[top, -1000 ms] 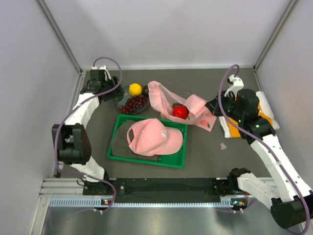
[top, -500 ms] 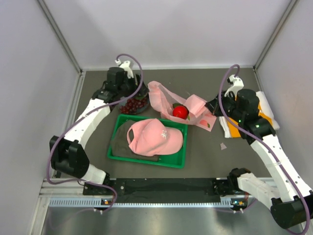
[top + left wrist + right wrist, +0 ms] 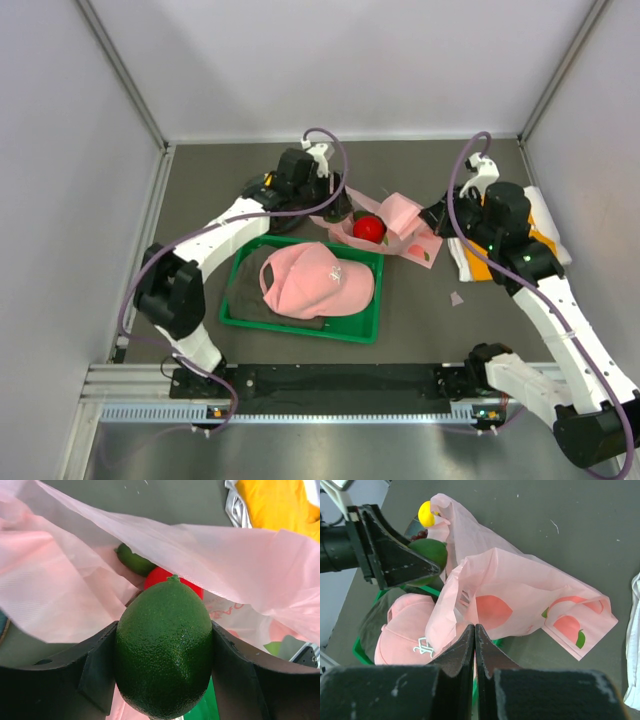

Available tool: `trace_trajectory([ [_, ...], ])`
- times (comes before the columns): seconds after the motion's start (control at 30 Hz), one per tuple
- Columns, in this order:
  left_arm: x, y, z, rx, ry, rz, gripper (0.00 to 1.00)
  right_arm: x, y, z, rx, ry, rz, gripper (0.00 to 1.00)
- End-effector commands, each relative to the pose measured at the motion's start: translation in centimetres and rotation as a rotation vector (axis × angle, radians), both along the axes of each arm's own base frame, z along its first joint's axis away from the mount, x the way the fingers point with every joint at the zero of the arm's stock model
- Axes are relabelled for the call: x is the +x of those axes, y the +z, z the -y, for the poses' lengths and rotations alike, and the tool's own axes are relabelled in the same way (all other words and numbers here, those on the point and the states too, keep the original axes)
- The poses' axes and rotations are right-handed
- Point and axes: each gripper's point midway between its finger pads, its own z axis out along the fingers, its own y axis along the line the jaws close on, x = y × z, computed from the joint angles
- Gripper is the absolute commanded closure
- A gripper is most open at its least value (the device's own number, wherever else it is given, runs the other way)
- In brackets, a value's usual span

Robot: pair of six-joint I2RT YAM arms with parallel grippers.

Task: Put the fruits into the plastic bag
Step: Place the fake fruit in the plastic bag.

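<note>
My left gripper [image 3: 165, 647] is shut on a green avocado [image 3: 165, 650], which fills the gap between its jaws. In the top view the left gripper [image 3: 333, 206] hangs at the open mouth of the pink plastic bag [image 3: 405, 228]. A red round fruit [image 3: 369, 228] lies inside the bag, with a second green avocado [image 3: 132, 560] beside it. My right gripper [image 3: 475, 627] is shut on the bag's edge [image 3: 445, 615] and holds it lifted. A yellow citrus [image 3: 426, 514] and dark grapes [image 3: 422, 532] sit to the left of the bag.
A green tray [image 3: 300, 328] holds a pink baseball cap [image 3: 315, 280] just in front of the bag. An orange and white folded cloth [image 3: 478, 268] lies at the right under my right arm. Grey walls close in the table at the back and sides.
My left arm has swung right from the fruit pile at the back left to the bag's mouth, carrying the avocado. The right arm and the bag have stayed still.
</note>
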Motion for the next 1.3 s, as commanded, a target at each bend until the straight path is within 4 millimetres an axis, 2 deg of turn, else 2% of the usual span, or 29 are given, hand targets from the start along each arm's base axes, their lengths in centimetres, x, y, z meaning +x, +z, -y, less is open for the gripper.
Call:
trace_trajectory([
  [0.0, 0.5, 1.4, 2.0, -0.037, -0.025, 0.037, 0.48, 0.1, 2.2, 0.2, 0.025, -0.009, 0.069, 1.00],
  [0.2, 0.1, -0.6, 3.5, -0.003, -0.054, 0.006, 0.48, 0.4, 2.2, 0.0, 0.029, -0.004, 0.069, 1.00],
  [0.27, 0.6, -1.6, 3.9, 0.016, -0.055, -0.002, 0.48, 0.4, 2.0, -0.1, 0.032, -0.001, 0.065, 1.00],
  [0.33, 1.2, -1.8, 4.6, 0.024, -0.059, 0.010, 0.48, 0.4, 2.0, -0.1, 0.031, 0.000, 0.066, 1.00],
  [0.37, 1.4, -2.9, 4.9, 0.036, -0.062, -0.004, 0.48, 0.3, 2.1, -0.2, 0.034, 0.002, 0.068, 1.00],
  [0.43, 2.2, -2.9, 5.6, 0.033, -0.065, 0.004, 0.48, 0.3, 2.0, 0.0, 0.031, -0.002, 0.063, 1.00],
  [0.47, 2.5, -4.0, 6.0, 0.041, -0.070, -0.011, 0.48, 0.2, 2.0, 0.0, 0.030, -0.003, 0.063, 1.00],
  [0.53, 3.0, -3.7, 7.0, 0.024, -0.079, -0.006, 0.48, 0.1, 1.9, 0.0, 0.031, -0.004, 0.061, 1.00],
  [0.57, 3.1, -4.5, 7.4, 0.027, -0.085, -0.019, 0.48, 0.2, 1.9, 0.1, 0.029, -0.006, 0.062, 1.00],
  [0.87, 4.6, -3.2, 10.0, -0.098, -0.064, 0.030, 0.47, 0.2, 1.8, 0.1, 0.032, -0.007, 0.060, 1.00],
  [1.07, 4.1, -5.3, 10.8, -0.133, -0.080, -0.035, 0.41, 0.1, 1.6, 0.1, 0.028, -0.007, 0.055, 1.00],
  [1.13, 3.8, -6.2, 10.8, -0.128, -0.081, -0.059, 0.36, 0.1, 1.5, 0.1, 0.027, -0.007, 0.052, 1.00],
  [1.2, 3.5, -6.4, 10.7, -0.125, -0.083, -0.063, 0.27, 0.2, 1.5, 0.1, 0.029, -0.009, 0.054, 1.00],
  [1.27, 3.5, -6.1, 10.6, -0.122, -0.082, -0.053, 0.24, 0.2, 1.6, 0.0, 0.028, -0.007, 0.057, 1.00],
])
